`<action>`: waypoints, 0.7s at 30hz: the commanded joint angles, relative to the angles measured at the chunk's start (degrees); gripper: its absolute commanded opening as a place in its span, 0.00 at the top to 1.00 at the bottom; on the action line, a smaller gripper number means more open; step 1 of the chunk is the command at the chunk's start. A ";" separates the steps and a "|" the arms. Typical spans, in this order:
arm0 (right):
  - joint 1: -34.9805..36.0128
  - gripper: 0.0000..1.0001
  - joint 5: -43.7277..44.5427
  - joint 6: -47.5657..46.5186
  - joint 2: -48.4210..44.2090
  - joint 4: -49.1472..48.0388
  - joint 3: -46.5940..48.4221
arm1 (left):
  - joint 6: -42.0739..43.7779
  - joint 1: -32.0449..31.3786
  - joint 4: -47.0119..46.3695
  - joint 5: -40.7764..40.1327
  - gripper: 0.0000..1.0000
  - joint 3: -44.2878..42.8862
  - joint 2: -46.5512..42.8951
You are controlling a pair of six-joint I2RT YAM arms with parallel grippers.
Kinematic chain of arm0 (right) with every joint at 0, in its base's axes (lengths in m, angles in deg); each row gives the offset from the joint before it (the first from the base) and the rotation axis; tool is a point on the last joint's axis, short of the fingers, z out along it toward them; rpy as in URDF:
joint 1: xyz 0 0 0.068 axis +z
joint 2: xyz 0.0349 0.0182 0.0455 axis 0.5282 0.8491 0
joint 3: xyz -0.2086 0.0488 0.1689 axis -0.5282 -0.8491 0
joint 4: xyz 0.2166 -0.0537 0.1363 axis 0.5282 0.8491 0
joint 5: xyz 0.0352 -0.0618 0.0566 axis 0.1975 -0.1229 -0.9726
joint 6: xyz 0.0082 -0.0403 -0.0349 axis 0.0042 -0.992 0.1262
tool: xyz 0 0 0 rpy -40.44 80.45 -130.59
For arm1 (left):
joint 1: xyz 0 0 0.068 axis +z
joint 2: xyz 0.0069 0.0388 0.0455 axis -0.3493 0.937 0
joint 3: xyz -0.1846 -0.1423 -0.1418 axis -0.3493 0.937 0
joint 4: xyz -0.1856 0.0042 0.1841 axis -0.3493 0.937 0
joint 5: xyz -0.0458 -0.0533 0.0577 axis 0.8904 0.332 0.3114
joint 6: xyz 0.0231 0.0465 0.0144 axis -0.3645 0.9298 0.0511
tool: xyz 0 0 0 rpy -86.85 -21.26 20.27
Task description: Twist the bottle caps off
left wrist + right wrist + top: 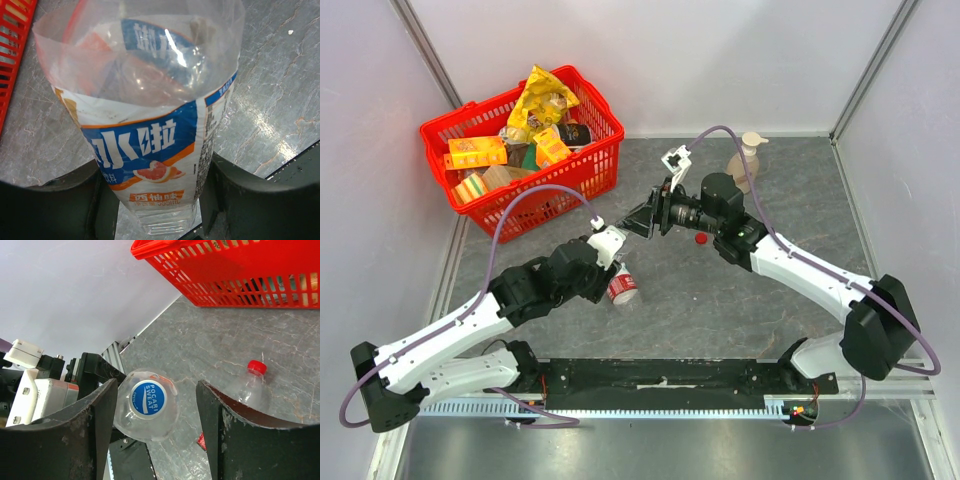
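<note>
My left gripper (608, 262) is shut on a clear bottle (623, 288) with a white, blue and orange label. In the left wrist view (157, 195) the fingers clamp the bottle's (150, 145) lower body. Its neck points at my right gripper (642, 222). In the right wrist view that gripper (156, 390) is open. Its jaws stand either side of the bottle's round blue-topped cap (148, 397) and do not touch it. A second clear bottle (247, 390) with a red cap (257, 367) lies on the table beyond. A loose red cap (701, 238) lies under the right wrist.
A red basket (605, 165) full of packaged goods stands at the back left, and also shows in the right wrist view (225, 270). A beige pump soap bottle (744, 160) stands at the back right. White walls close the sides, and a black rail (670, 380) runs along the near edge.
</note>
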 commanded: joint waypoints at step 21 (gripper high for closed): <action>1.28 0.88 -4.93 1.29 1.98 -1.80 1.48 | -1.39 -0.08 -1.49 1.41 0.98 -0.06 -1.77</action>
